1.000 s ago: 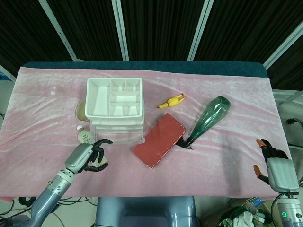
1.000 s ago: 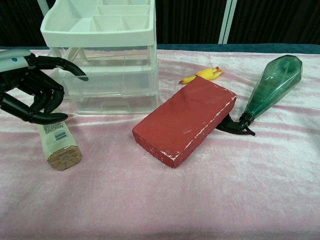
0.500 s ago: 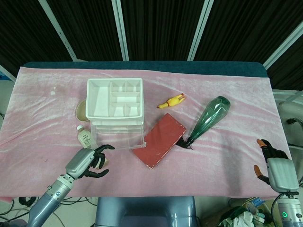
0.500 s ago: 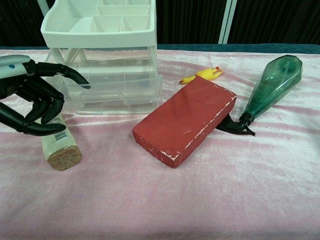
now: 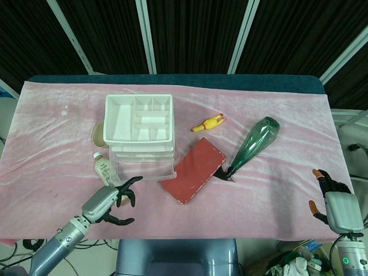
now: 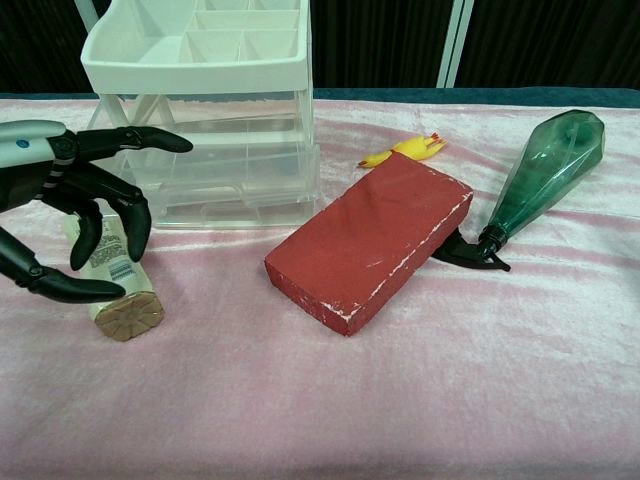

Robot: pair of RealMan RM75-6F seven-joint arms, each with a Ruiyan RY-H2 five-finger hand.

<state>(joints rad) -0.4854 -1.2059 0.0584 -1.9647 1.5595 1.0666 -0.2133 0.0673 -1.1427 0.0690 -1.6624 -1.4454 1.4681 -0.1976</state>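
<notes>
Left hand (image 6: 70,220) near the front-left edge of the table (image 5: 276,213), fingers spread and released, grasping nothing. Hovering just over the small cream bottle (image 6: 112,280), fingers arched around its upper part; contact not clear from either view. Bottle lying on its side on the pink cloth (image 5: 57,149), wood-coloured base toward the front edge, just left of the drawer unit's front corner. In head view, same left hand (image 5: 106,201) and bottle (image 5: 103,170), close together, front-left.

White plastic drawer unit (image 5: 140,135) standing left of centre, divided tray on top, clear drawers below, drawer above the lowest sticking out slightly. Round tan disc (image 5: 98,135) partly hidden at its left side.

Red brick (image 5: 193,170) flat near table centre, angled, just right of the drawers. Green spray bottle (image 5: 253,146) lying on its side right of the brick, black trigger head touching or just beside the brick's right corner. Yellow rubber chicken (image 5: 207,123) behind the brick, toward the back edge.

Right hand (image 5: 332,201) at the front-right corner, well apart from everything, holding nothing; fingers partly extended, orange tips visible.
</notes>
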